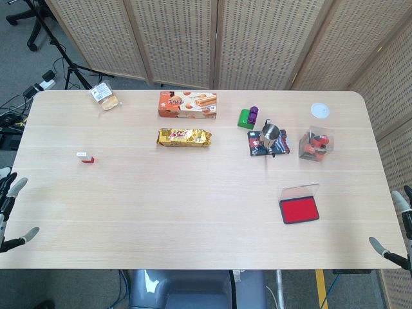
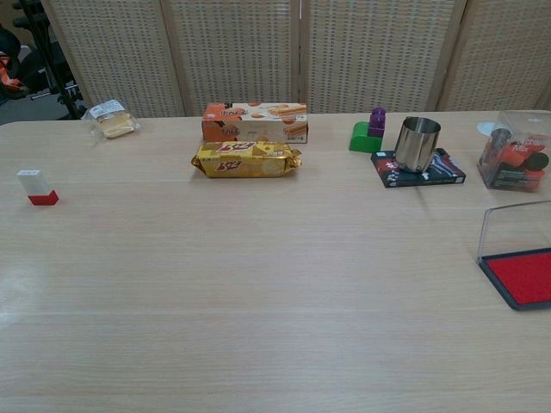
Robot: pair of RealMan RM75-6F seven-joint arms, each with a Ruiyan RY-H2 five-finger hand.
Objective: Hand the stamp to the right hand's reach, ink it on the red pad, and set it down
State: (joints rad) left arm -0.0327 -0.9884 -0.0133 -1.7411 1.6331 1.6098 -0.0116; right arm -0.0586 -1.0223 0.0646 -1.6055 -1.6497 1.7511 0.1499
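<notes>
From the head view, the stamp [image 1: 87, 157] is sitting alone on the desk [image 1: 193, 206], far left. The red ink pad [image 1: 299, 210] is lying open, right side. The left robot hand [image 1: 11, 212] and right robot hand [image 1: 396, 232] are hanging at the edges, fingers spread, holding nothing.

Chest view: the stamp [image 2: 38, 187] is standing upright, well apart from the pad [image 2: 525, 275]; no hands showing.

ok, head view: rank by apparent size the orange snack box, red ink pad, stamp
1. orange snack box, largest
2. red ink pad, counting its open clear lid
3. stamp, smallest by far

Box and pad look fairly close; the stamp is clearly last.
</notes>
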